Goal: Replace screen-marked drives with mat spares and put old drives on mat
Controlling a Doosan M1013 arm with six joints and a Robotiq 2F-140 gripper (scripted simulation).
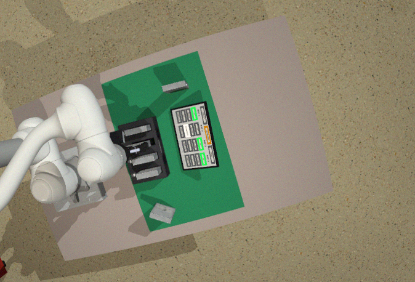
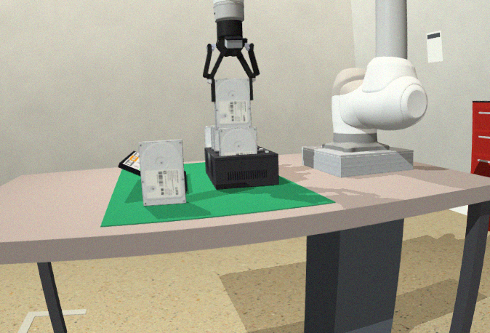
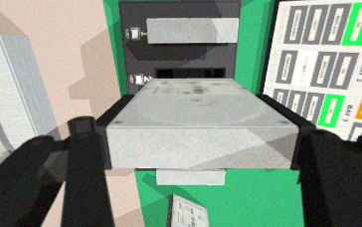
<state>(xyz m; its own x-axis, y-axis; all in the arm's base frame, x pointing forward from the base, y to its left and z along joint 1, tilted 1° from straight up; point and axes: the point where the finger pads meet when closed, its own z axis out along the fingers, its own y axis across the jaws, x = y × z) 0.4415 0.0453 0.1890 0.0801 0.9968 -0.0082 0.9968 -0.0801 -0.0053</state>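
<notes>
1. At centre, one gripper [image 1: 137, 146] [image 2: 233, 91] [image 3: 194, 109], clamped across the side edges of one held drive [image 1: 144, 144] [image 2: 233, 99] [image 3: 203, 144].
2. Held upright, long axis vertical; in the exterior view, broad labelled face toward the viewer, with printed label on the lower half. Connector end hidden from sight.
3. Directly below the gripper, one dock [image 1: 163, 159] [image 2: 246, 170] [image 3: 134, 55] with four bays: three seated drives [image 1: 148, 173] [image 2: 238, 140] [image 3: 192, 31], upright and parallel to the held one; one to one side, two to the other. Slot visible beneath the held drive.
4. Farther out from the gripper, on one green mat [image 1: 214, 186] [image 2: 285, 200] [image 3: 259, 199], two spare drives: one upright [image 1: 175, 86] [image 2: 162, 172], one on the opposite side of the dock [image 1: 162, 212] [image 3: 189, 211].
5. Beside the dock, one tilted screen [image 1: 194, 136] [image 2: 129, 161] [image 3: 318, 60], with three green cells, one white and one orange.
</notes>
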